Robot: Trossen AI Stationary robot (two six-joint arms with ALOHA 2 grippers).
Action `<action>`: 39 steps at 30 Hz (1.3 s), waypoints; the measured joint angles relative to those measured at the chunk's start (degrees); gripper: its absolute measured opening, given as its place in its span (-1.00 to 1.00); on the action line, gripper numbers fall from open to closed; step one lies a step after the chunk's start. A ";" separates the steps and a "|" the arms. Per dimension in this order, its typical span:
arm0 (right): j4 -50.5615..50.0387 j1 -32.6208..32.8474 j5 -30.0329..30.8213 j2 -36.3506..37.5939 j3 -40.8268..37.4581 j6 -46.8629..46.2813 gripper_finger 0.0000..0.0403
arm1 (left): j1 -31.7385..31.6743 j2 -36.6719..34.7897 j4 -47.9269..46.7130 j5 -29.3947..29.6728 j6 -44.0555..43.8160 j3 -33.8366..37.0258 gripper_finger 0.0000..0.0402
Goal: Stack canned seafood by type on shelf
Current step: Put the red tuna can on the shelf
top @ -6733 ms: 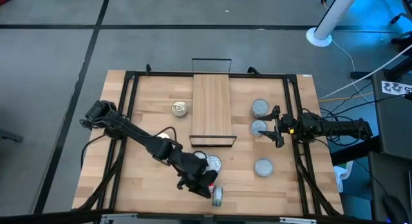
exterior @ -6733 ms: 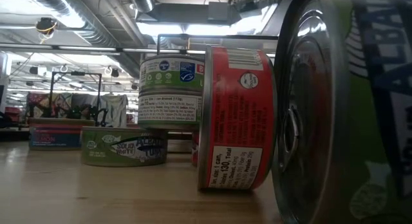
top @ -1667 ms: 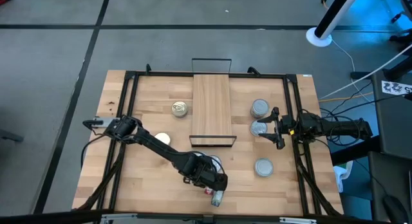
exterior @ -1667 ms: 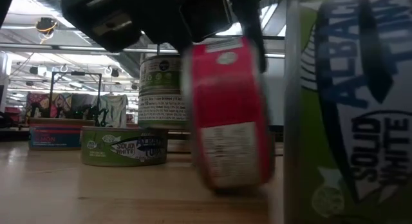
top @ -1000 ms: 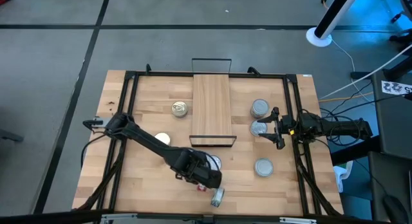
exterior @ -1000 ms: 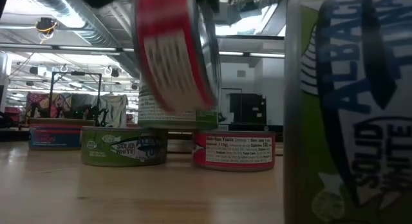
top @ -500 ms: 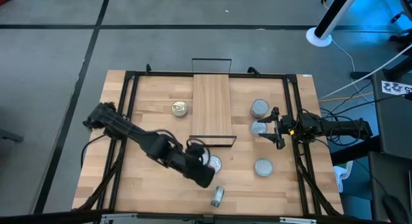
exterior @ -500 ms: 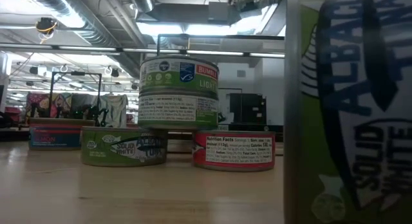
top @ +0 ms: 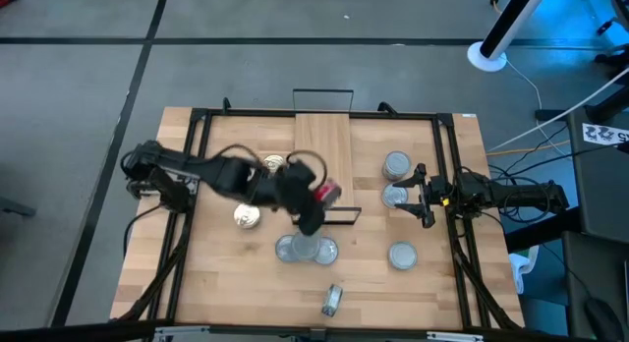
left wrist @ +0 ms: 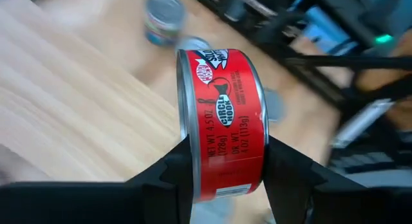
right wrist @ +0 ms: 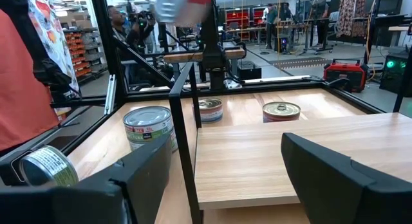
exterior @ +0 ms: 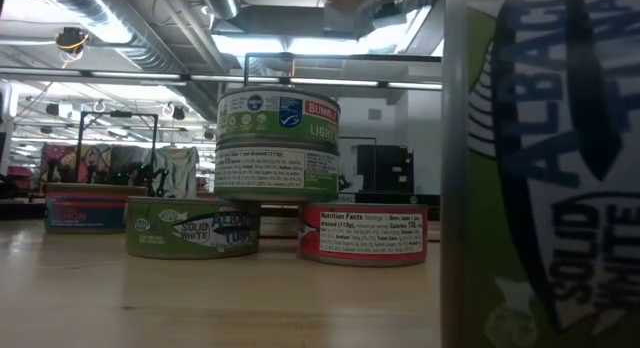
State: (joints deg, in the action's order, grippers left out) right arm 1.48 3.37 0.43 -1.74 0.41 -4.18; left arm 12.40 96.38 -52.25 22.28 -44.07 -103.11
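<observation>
Overhead, we see the left tool (top: 319, 197) raised by the near end of the shelf (top: 324, 145), its fingers clamped on the red-labelled tin (left wrist: 222, 121), which stands on edge between them. Two silver-topped tins (top: 306, 250) lie on the worktop (top: 226, 273) just below it, a gold-topped one (top: 248, 216) beside them. At the worktop's right edge the right tool (top: 419, 195) waits with its fingers spread wide around nothing, by another tin (top: 395, 196).

"BUMBLE" on stacked tin (exterior: 278, 116)
</observation>
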 joint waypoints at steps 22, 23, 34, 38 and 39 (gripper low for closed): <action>0.07 0.01 0.00 0.00 0.01 -0.01 0.46 | -25.12 6.24 -7.06 9.45 55.27 4.07 -0.28; 0.07 0.01 0.00 0.00 -0.01 -0.01 0.46 | -25.67 7.06 -6.71 9.98 57.81 4.47 -0.28; 0.09 -0.01 0.02 0.00 -0.01 -0.01 0.46 | -31.43 14.36 -2.28 10.99 79.20 5.73 -0.27; 0.09 0.00 0.00 0.00 -0.01 -0.02 0.46 | -32.66 15.85 0.96 11.10 83.96 5.73 -0.29; 0.09 0.01 0.01 0.00 0.01 -0.03 0.46 | -32.92 16.26 1.69 11.06 84.91 5.73 -0.29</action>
State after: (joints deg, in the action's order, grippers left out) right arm 1.56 3.37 0.43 -1.74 0.42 -4.20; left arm -20.52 112.64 -50.56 33.34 40.84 -97.38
